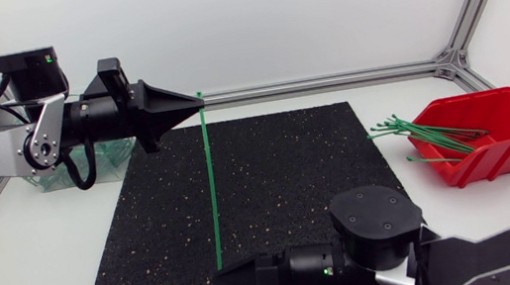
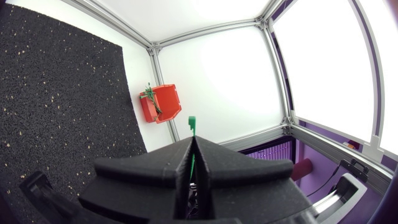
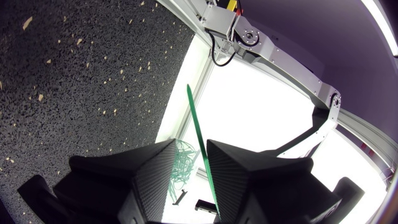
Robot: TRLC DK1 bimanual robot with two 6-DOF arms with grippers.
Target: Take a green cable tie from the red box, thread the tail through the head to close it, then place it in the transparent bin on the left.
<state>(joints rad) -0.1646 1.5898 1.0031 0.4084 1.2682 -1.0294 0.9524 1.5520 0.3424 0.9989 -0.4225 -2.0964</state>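
A green cable tie [image 1: 210, 184] stretches straight across the black mat between my two grippers. My left gripper [image 1: 198, 104] is shut on its far end; in the left wrist view the tie's head [image 2: 192, 122] sticks out just past the closed fingertips [image 2: 186, 149]. My right gripper [image 1: 222, 274] sits at the near end of the tie, pointing left. In the right wrist view the tie [image 3: 198, 134] runs through the gap between the fingers [image 3: 158, 165], close along one of them, and the jaws stand apart. The red box [image 1: 479, 136] holds more green ties at the right.
The transparent bin [image 1: 109, 159] with closed green ties stands at the back left, partly behind my left arm. The black mat [image 1: 301, 186] covers the table's middle. Several ties [image 1: 403, 127] stick out over the red box's left rim. An aluminium frame borders the table.
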